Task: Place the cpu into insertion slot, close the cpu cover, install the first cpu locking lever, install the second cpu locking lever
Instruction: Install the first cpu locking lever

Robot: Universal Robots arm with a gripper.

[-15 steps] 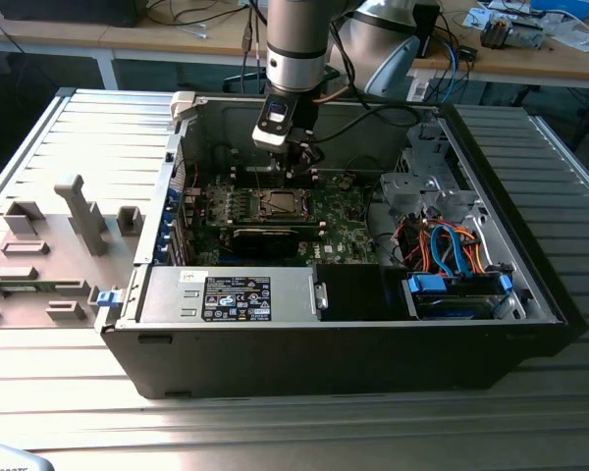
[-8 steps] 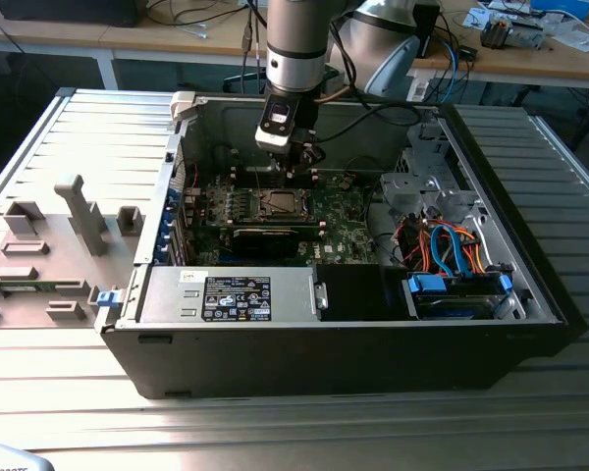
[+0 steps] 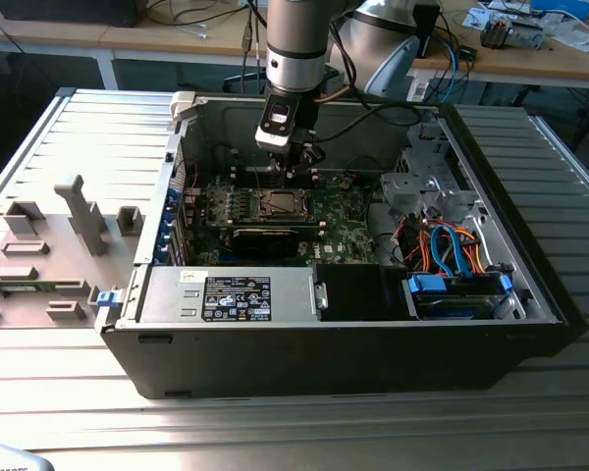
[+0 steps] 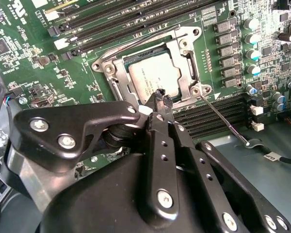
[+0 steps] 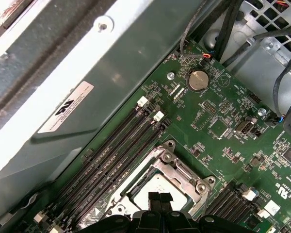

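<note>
End effector [image 4: 160, 98], fingers apparently together, hovers over the cpu [image 4: 154, 80] inside the computer case [image 3: 530, 285].

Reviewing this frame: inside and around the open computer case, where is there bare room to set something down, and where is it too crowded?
Bare room: the ribbed metal table on the exterior view's right of the case, and the strip in front of it. Crowded: the green board around the insertion slot, where the gripper hangs, and the corner with blue and orange cables. The table's other side carries grey fixtures.
</note>
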